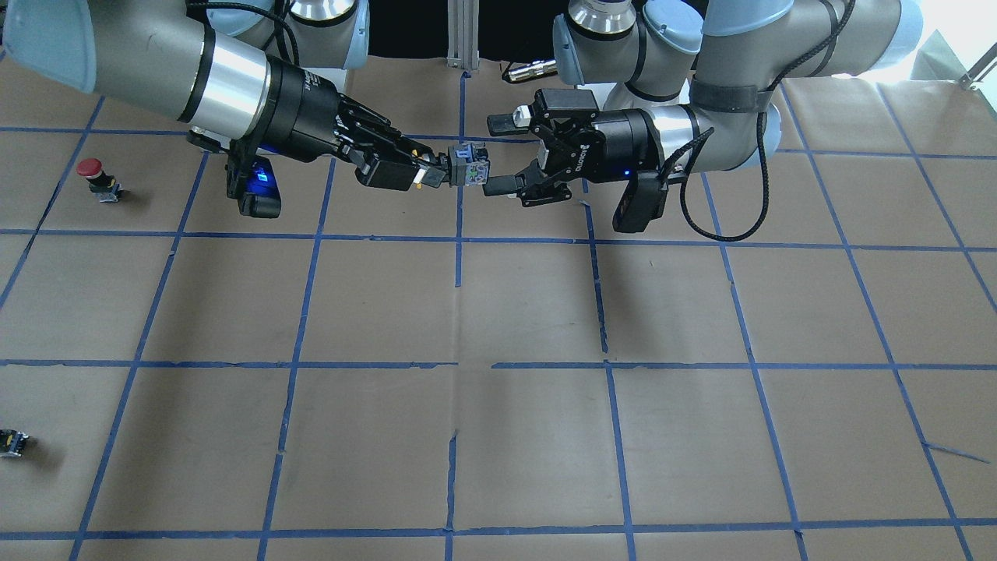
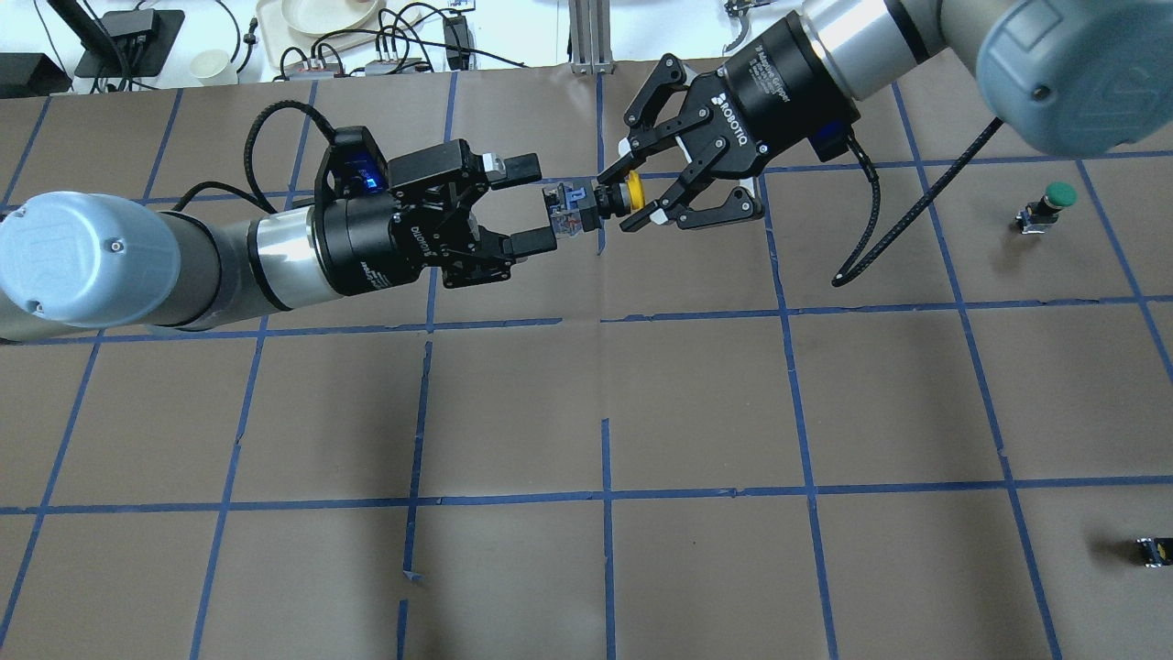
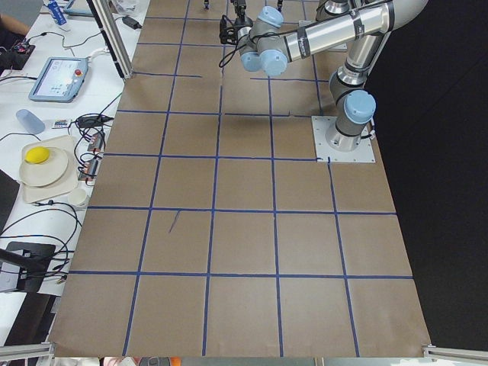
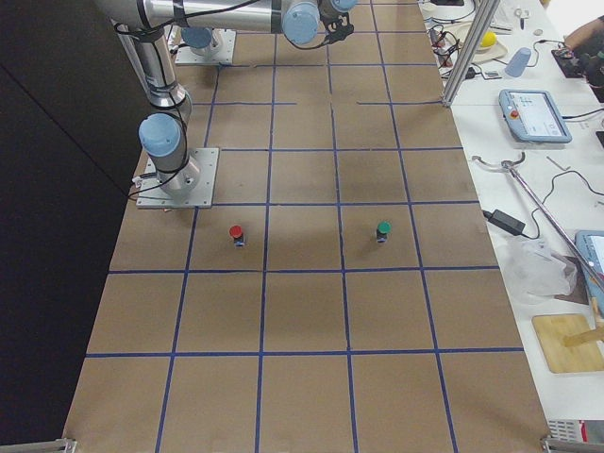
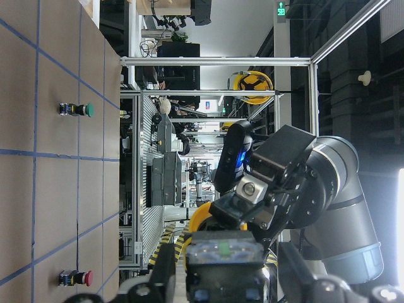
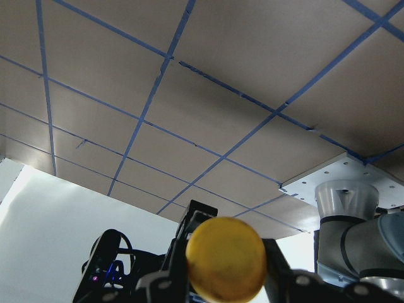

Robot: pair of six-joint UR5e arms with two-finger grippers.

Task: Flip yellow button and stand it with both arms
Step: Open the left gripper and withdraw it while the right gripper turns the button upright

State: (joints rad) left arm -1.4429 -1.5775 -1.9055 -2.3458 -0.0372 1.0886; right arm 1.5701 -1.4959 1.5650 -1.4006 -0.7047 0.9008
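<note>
The yellow button (image 2: 632, 194) is held level in the air above the table's far middle. Its grey-blue switch body (image 1: 472, 165) points toward my left gripper. My right gripper (image 2: 628, 197) is shut on the button at its cap end, and it also shows in the front view (image 1: 444, 170). The yellow cap fills the bottom of the right wrist view (image 6: 226, 259). My left gripper (image 2: 541, 203) is open, with its fingertips just short of the switch body, one on each side. The body shows close up in the left wrist view (image 5: 224, 252).
A red-capped button (image 1: 92, 173) stands on the table on my right side. A green-capped button (image 2: 1054, 197) stands further out on that side. The small dark block (image 2: 1153, 550) at the top view's right edge is the red-capped button, its cap out of view. Brown paper with blue tape lines covers the table (image 2: 696, 412).
</note>
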